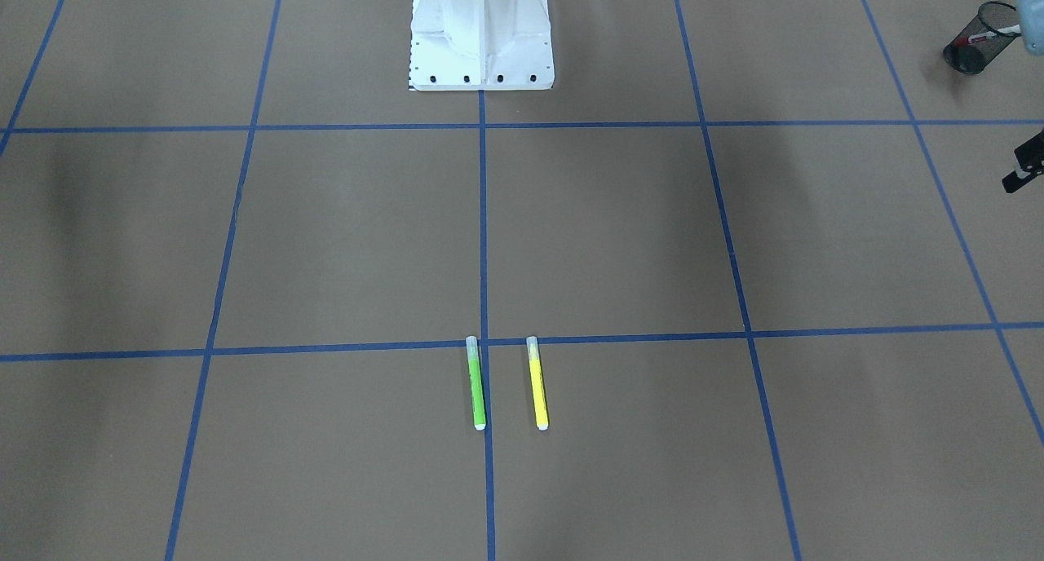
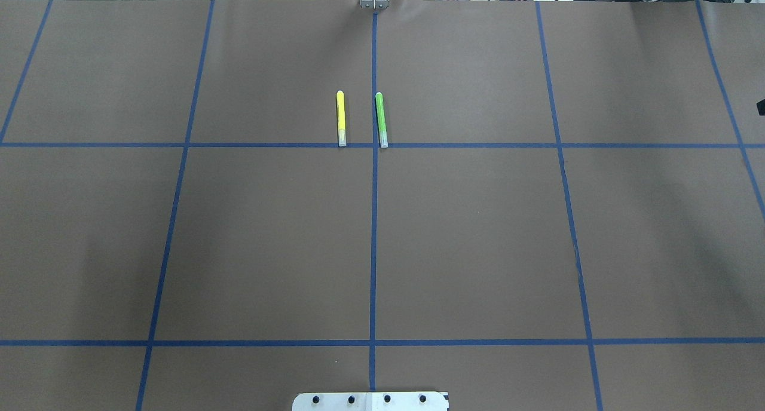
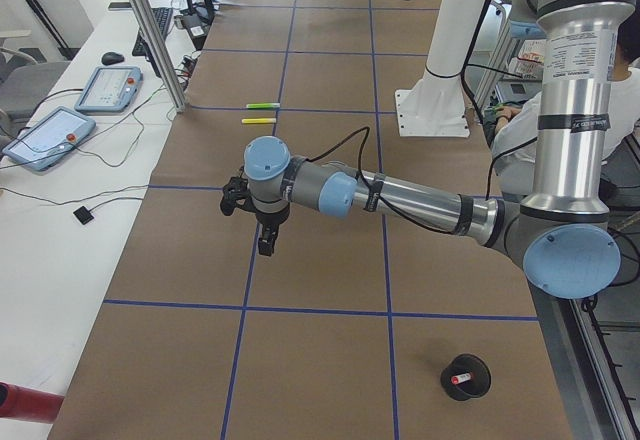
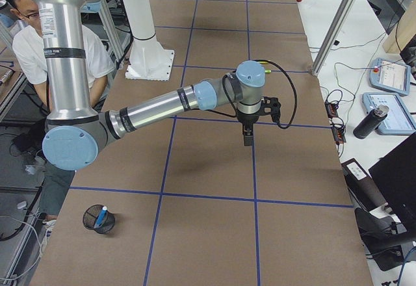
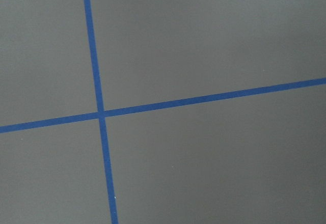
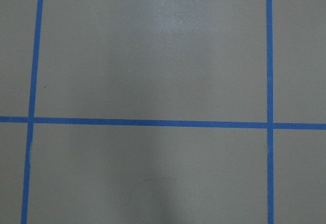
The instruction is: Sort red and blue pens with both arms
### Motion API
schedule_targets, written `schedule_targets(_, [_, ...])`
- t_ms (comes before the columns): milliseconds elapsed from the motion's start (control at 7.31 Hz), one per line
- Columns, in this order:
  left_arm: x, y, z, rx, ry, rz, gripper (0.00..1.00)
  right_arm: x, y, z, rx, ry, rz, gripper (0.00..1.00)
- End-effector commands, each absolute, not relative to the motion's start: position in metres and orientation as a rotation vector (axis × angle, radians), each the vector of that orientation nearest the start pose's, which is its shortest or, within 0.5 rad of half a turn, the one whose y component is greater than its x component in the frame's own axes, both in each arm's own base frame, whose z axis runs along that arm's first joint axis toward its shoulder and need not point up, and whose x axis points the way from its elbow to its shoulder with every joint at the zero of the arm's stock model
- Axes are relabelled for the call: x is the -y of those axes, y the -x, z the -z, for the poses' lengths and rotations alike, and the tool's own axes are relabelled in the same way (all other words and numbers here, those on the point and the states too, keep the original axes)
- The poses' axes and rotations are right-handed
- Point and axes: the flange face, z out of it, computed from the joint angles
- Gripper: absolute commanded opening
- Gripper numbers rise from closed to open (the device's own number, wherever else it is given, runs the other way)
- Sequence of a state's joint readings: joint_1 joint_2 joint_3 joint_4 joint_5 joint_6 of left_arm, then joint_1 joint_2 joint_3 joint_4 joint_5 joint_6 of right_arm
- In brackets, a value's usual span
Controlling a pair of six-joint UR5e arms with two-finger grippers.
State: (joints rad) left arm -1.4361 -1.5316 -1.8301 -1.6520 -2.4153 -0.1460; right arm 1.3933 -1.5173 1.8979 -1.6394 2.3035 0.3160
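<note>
The red pen (image 3: 461,378) stands in a black mesh cup (image 3: 466,377) on the table's near end in the exterior left view. That cup (image 1: 975,39) also shows at the top right of the front-facing view. The blue pen (image 4: 101,218) stands in a second mesh cup (image 4: 99,219) in the exterior right view. My left gripper (image 3: 264,248) hangs fingers-down over bare table, far from its cup. My right gripper (image 4: 247,140) hangs the same way at the other end. Whether either is open, I cannot tell. Both wrist views show only tape lines.
A green pen (image 2: 381,119) and a yellow pen (image 2: 340,118) lie side by side at the table's far middle. The white pedestal base (image 1: 481,35) stands at the robot's edge. A seated person (image 4: 39,52) is beside the table. Tablets (image 3: 50,135) lie on a side desk.
</note>
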Motion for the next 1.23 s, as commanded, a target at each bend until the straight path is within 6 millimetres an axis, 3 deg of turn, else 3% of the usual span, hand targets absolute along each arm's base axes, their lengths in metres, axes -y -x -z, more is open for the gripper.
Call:
schedule_targets(0, [0.437,0.003,-0.526,-0.869,-0.183,-0.122,1.0,0.504,0.023,-0.48,0.772,-0.114,-0.018,1.0])
schedule_targets(1095, [0.443,0.001,-0.524,-0.87,-0.192,-0.128,0.99,0.509,0.025,-0.495,0.776,-0.085,-0.027,1.0])
